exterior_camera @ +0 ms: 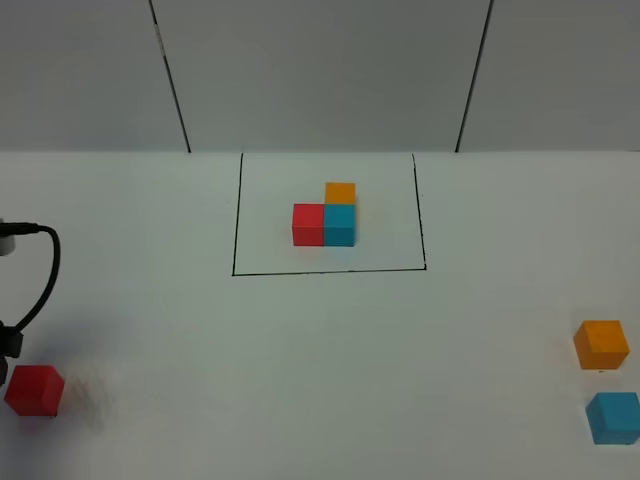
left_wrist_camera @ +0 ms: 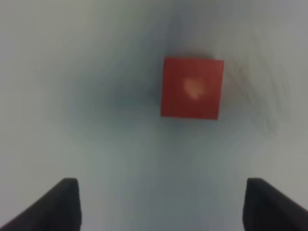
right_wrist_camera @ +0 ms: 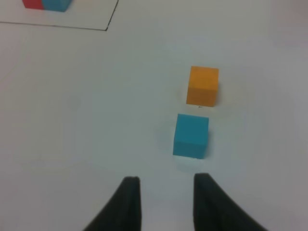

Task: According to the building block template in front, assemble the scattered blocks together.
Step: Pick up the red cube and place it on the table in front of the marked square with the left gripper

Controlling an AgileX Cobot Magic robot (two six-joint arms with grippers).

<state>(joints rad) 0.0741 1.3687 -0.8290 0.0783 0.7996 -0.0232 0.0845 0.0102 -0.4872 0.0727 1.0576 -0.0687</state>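
The building block template (exterior_camera: 325, 222) is a red, blue and orange cube cluster inside a black-line rectangle at the back middle; its corner also shows in the right wrist view (right_wrist_camera: 46, 4). The scattered red cube (exterior_camera: 34, 389) lies at the front left. In the left wrist view the red cube (left_wrist_camera: 192, 87) lies ahead of my left gripper (left_wrist_camera: 161, 204), which is wide open and empty. The scattered orange cube (exterior_camera: 601, 344) and blue cube (exterior_camera: 613, 417) lie at the front right. My right gripper (right_wrist_camera: 166, 180) is open and empty, just short of the blue cube (right_wrist_camera: 191, 135), with the orange cube (right_wrist_camera: 203, 85) beyond it.
A black cable and part of the left arm (exterior_camera: 40, 270) show at the left edge, above the red cube. The white table (exterior_camera: 320, 370) spreads between the cubes. A grey panelled wall (exterior_camera: 320, 70) stands behind the template.
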